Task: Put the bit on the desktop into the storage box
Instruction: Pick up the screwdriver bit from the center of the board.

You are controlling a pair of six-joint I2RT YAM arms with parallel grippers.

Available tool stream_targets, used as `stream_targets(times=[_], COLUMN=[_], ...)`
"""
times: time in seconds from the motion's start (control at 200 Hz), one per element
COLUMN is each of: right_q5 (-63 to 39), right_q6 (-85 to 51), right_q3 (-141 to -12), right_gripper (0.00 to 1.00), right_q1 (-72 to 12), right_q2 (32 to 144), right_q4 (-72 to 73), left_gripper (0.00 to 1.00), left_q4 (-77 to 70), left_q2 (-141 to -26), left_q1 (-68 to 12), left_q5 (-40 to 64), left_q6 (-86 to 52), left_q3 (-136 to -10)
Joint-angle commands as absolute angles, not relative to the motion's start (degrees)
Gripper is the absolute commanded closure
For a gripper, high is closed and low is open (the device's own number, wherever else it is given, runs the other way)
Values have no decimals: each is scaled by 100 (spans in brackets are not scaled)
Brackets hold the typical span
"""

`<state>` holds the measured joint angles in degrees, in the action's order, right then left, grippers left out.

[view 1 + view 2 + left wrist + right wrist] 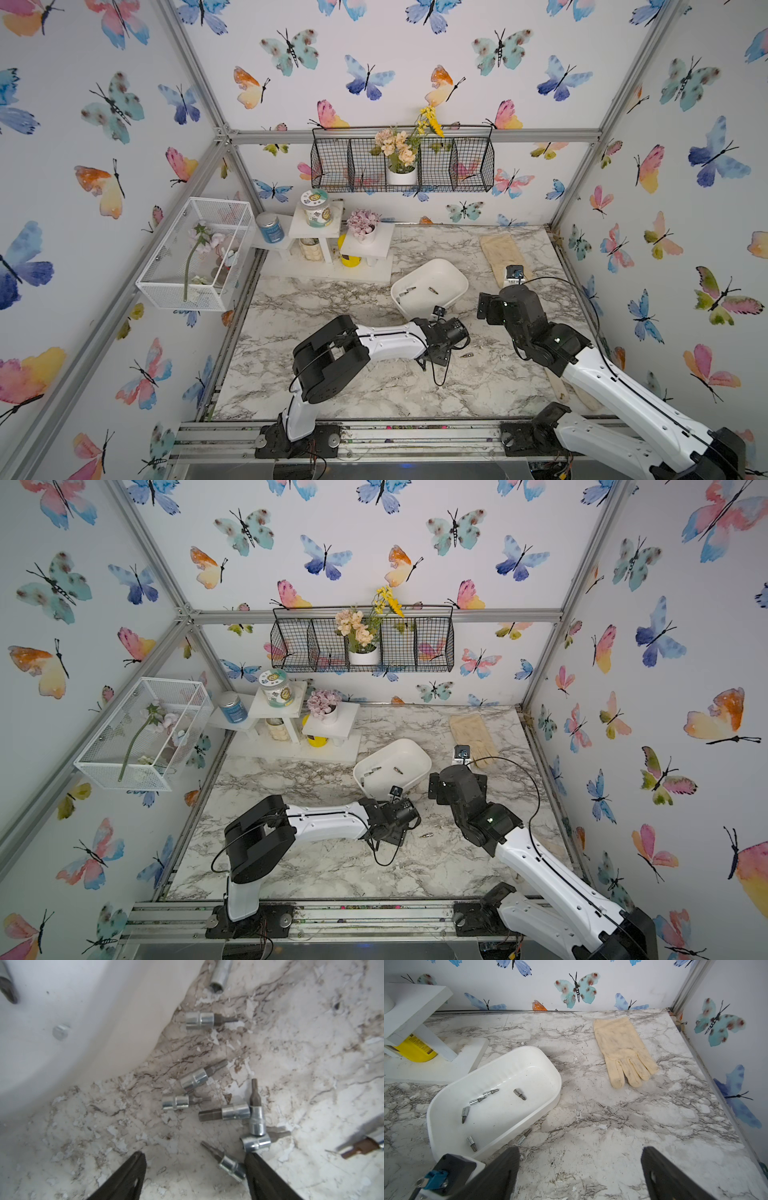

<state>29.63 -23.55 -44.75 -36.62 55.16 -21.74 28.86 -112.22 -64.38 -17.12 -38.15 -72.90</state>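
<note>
While bits (pixel 235 1112) lie loose, left claw (pixel 194 1155) stands wide

It hangs empty over them on the table (pixel 311 1064), on the near side of the storage box (pixel 555 1097), probably to straddle one. The right claw (pixel 580 1150), also wide and empty, hangs clear.

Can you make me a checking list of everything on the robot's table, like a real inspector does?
Surface: desktop is marble, flaky and chipped.
Job's things: storage box holds several bits; loose bits lie on the desktop beside it.
Clutter: cream glove; white shelf with jars.
Tools: left tool open over the loose bits, holding nothing; right tool open, empty.
Cables: black cable loops below the left wrist.
Surroundings: butterfly walls, black wire basket with flowers, white mesh cage.
</note>
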Motion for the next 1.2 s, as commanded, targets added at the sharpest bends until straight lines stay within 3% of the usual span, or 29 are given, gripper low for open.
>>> stream_targets(times=[0.0,0.481,0.891,1.196], right_q5=[3064,3046,3061,3078], right_q6=[-2451,-2466,-2457,-2454], right_q3=[-4395,-4368,-4362,-4359], right_gripper=[3,3,3,3], right_q1=[-3647,-3647,-3647,-3647], right_q2=[5476,5474,5439,5423], right_q4=[-2210,-2206,-2250,-2250], left_gripper=[21,21,44,53], left_q4=[3234,3192,3014,2953], left_q2=[-11138,-10969,-11021,-10968], left_q1=[-6460,-6465,-6461,-6462], left_q5=[-1915,-1958,-1687,-1593], left_q6=[-3850,-3895,-3902,-3954], left_q3=[-7061,-6894,-6883,-6768])
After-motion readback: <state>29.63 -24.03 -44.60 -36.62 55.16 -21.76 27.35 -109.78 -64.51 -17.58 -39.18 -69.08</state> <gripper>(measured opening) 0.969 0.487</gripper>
